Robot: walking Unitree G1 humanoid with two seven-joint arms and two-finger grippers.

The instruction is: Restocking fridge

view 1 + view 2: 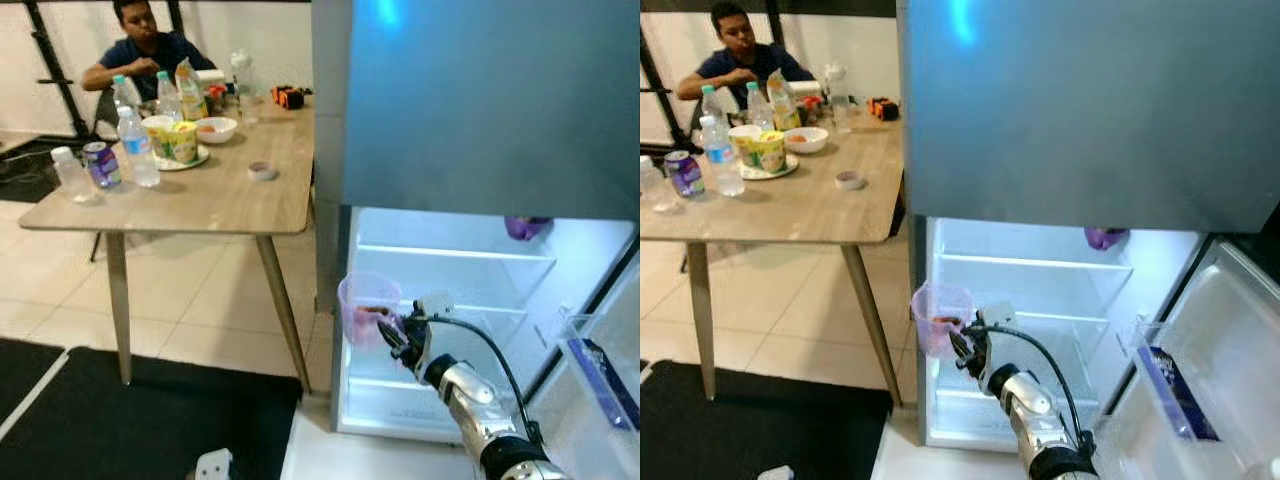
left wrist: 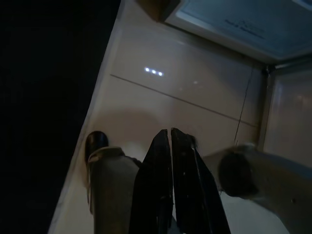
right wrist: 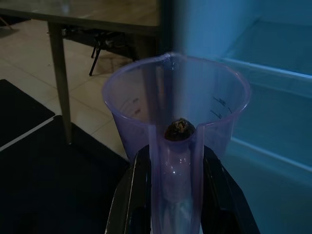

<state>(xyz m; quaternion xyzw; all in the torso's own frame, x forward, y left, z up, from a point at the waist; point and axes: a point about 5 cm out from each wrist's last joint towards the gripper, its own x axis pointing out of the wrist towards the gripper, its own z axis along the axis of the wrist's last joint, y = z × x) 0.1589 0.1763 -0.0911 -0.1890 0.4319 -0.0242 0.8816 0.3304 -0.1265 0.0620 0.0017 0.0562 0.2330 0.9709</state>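
My right gripper (image 1: 392, 328) is shut on the handle of a clear purple measuring jug (image 1: 367, 308), held upright in front of the open fridge (image 1: 470, 290) at its left edge. In the right wrist view the purple jug (image 3: 175, 122) stands between my fingers (image 3: 134, 195) with a small brown lump at its bottom. Inside the fridge, white shelves (image 1: 450, 255) are lit, and a purple item (image 1: 525, 227) sits at the top right. My left gripper (image 2: 170, 146) hangs idle over the pale floor, its fingers pressed together.
The fridge door (image 1: 600, 370) stands open on the right with a blue packet (image 1: 598, 380) in its shelf. To the left, a wooden table (image 1: 230, 190) carries bottles, a can, bowls and a cup. A person (image 1: 140, 45) sits behind it. A black mat (image 1: 150, 420) covers the floor.
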